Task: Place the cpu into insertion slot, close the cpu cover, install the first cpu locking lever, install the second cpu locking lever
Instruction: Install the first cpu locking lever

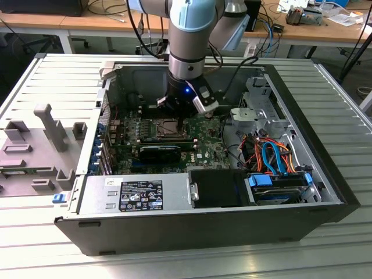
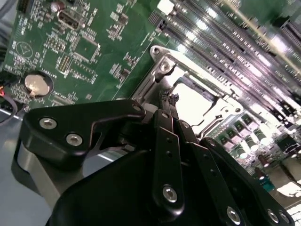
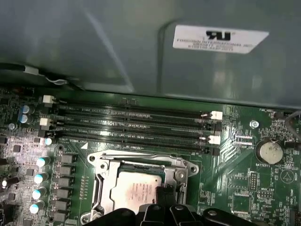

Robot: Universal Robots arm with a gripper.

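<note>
In both wrist views, the gripper is sitting with fingertips narrowed together, directly over the cpu lying in the insertion slot.

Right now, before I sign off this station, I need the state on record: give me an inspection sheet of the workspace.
Surface: ribbed metal table carrying an open computer case.
Job's things: insertion slot on the green motherboard; a silvery chip lies in it; cpu cover lies flat around the chip.
Clutter: grey plastic fixture at the exterior view's left.
Grippers: tool over the socket's edge, fingertips close together; grip unclear.
Cables: orange and blue leads beside the drive cage.
Surroundings: wooden benches behind, with loose wiring.
</note>
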